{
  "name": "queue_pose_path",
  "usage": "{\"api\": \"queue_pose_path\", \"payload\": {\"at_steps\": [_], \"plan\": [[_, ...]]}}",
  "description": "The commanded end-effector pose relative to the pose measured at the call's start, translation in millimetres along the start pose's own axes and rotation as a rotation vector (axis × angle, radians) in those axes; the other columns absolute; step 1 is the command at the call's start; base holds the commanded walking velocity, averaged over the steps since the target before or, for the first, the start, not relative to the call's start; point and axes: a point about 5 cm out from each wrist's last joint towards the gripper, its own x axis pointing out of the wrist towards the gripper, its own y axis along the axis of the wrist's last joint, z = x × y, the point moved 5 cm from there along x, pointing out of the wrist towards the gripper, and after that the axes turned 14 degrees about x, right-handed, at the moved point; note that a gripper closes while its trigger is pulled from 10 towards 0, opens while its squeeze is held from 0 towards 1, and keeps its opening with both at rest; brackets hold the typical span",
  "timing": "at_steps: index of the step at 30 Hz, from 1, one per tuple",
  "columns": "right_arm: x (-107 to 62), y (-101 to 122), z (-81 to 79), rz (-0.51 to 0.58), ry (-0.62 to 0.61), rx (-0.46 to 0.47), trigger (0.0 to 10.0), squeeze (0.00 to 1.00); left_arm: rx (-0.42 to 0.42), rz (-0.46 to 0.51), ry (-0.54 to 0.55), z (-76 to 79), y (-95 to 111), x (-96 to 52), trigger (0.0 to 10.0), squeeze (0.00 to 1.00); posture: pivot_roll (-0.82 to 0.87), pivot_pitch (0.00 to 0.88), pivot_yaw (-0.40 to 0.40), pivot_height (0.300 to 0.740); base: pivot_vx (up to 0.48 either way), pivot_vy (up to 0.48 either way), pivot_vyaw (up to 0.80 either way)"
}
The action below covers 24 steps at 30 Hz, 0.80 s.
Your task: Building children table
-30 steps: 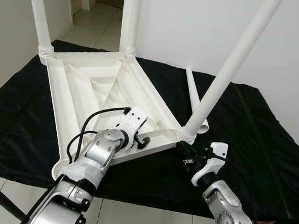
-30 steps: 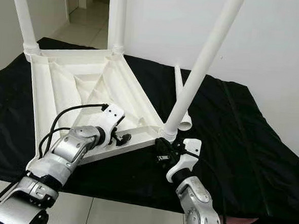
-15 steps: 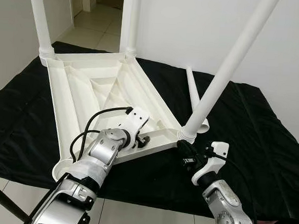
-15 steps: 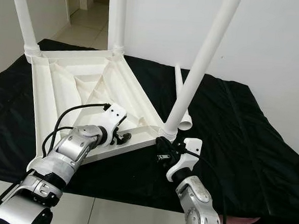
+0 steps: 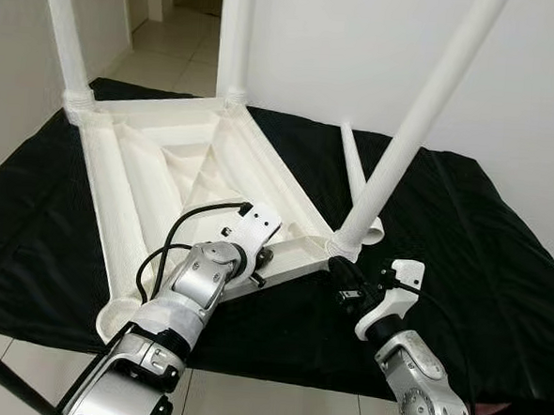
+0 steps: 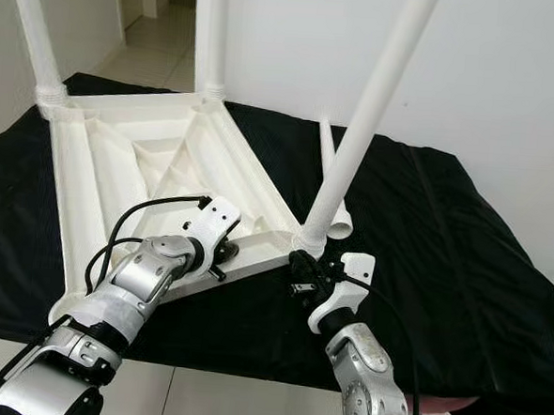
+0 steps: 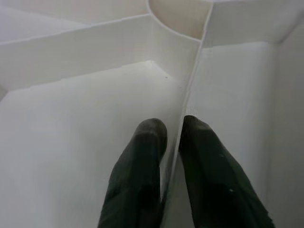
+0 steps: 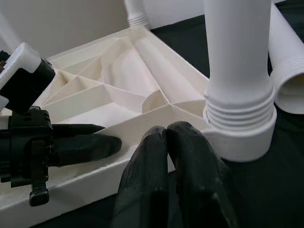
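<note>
A white plastic children's tabletop [image 5: 180, 178] lies upside down on a black cloth [image 5: 463, 238] that covers the work surface, filling the left and centre of the eye views. Three legs are already screwed in: one at the far left corner [image 5: 66, 35], one at the far corner [image 5: 236, 36] in the upper middle, and a near-right leg [image 5: 409, 131] that leans off towards the upper right of the frame. A fourth, loose leg [image 5: 359, 180] lies on the cloth just behind that leaning leg, threaded end towards the robot.

The left gripper [image 7: 171, 137] sits at the near edge of the tabletop, lower centre of the eye views, its two black fingers pinching a thin vertical rib [image 7: 190, 95] of the underside between them. The right gripper [image 8: 166, 137] is at the lower centre-right, fingertips pressed together with nothing between them, just beside the threaded collar [image 8: 240, 118] of the leaning leg and touching or nearly touching the tabletop's corner.

By my reading, the step in hand is shifting the tabletop round with the left gripper, the near-right leg being already seated; its tilt is only the camera's perspective. The empty socket at the near-left corner [image 5: 115, 315] has yet to be filled. The next move calls for turning the tabletop further to bring the empty socket within reach, then fetching the loose leg for the last socket, with the left grip holding the top from shifting.
</note>
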Motion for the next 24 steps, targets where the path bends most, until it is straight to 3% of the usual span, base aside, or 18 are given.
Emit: {"api": "queue_pose_path", "payload": {"at_steps": [1,15,16,19,20,23,24], "plan": [[0.4,2,4.8,0.002,-0.017,-0.005,10.0,0.00,0.008,-0.047,0.247,-32.8,-2,-4.9,0.0,0.00,-0.01,0.000,-0.105,0.740,0.000,0.000,0.00],[1.1,3,4.8,0.006,-0.020,-0.008,10.0,0.00,0.015,-0.038,0.253,-34.5,2,-4.3,0.0,0.00,-0.01,0.000,-0.104,0.740,0.000,0.000,0.00],[1.2,3,5.1,0.007,-0.021,-0.011,10.0,0.00,0.041,-0.027,0.246,-33.5,5,-3.3,10.0,0.00,-0.02,0.000,-0.103,0.740,0.000,0.000,0.00],[1.4,3,5.2,0.008,-0.022,-0.013,10.0,0.00,0.069,-0.010,0.236,-32.0,9,-2.7,10.0,0.00,-0.02,0.000,-0.103,0.740,0.000,0.000,0.00],[1.6,3,5.4,0.009,-0.022,-0.014,10.0,0.00,0.080,0.027,0.229,-30.4,16,-3.1,10.0,0.09,-0.01,0.000,-0.104,0.740,0.000,0.000,0.00],[1.6,3,5.4,0.009,-0.022,-0.014,10.0,0.00,0.080,0.027,0.229,-30.4,16,-3.1,10.0,0.09,-0.01,0.000,-0.104,0.740,0.000,0.000,0.00],[1.8,3,5.3,0.008,-0.022,-0.014,10.0,0.00,0.083,0.072,0.214,-27.7,23,-4.0,10.0,1.00,-0.01,0.000,-0.103,0.740,0.000,0.000,0.00]]}}
